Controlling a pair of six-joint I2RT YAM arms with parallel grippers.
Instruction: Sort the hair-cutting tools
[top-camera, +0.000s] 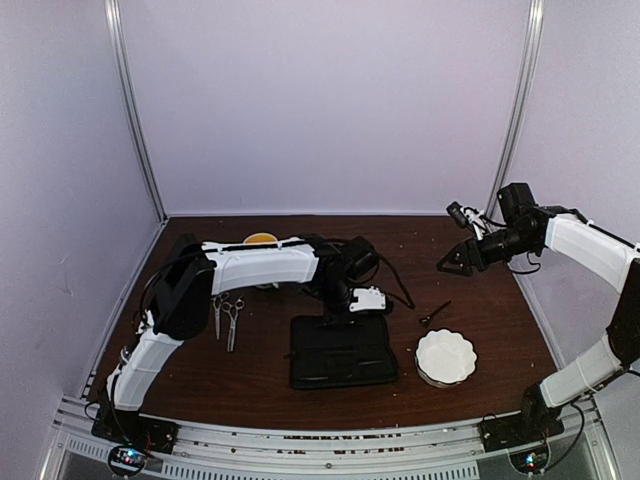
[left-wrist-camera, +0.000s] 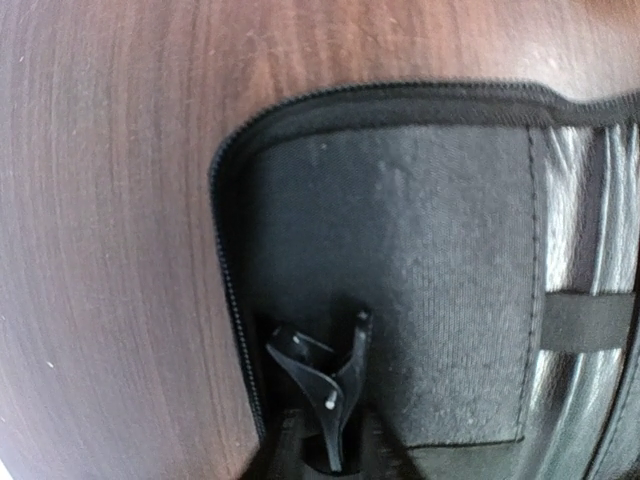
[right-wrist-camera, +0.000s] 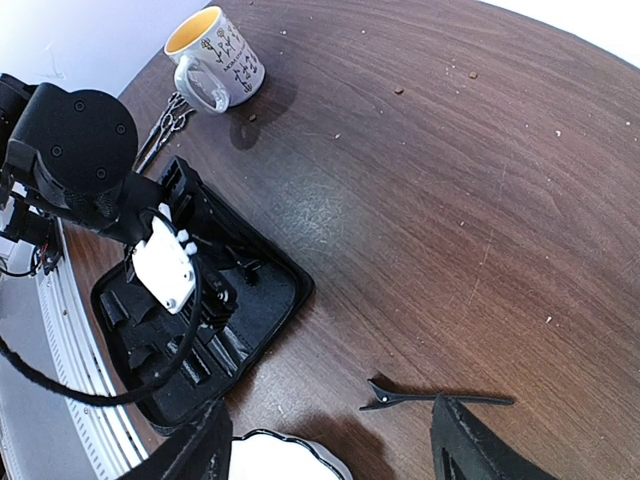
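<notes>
Two silver scissors (top-camera: 228, 318) lie side by side on the table left of the open black zip case (top-camera: 375, 365); they also show in the right wrist view (right-wrist-camera: 165, 122). My left gripper (top-camera: 334, 312) is down over the case's far edge, shut on a small black clip (left-wrist-camera: 335, 385) that it holds upright against the case's grey lining (left-wrist-camera: 430, 260). A second black clip (top-camera: 435, 313) lies on the table right of the case, and in the right wrist view (right-wrist-camera: 432, 398) it sits between my spread fingers. My right gripper (right-wrist-camera: 328, 430) is open, empty and raised above it.
A white patterned mug (right-wrist-camera: 215, 62) stands at the back, beyond the scissors. A white scalloped bowl (top-camera: 446, 357) sits right of the case near the front edge. Light walls enclose the table on three sides.
</notes>
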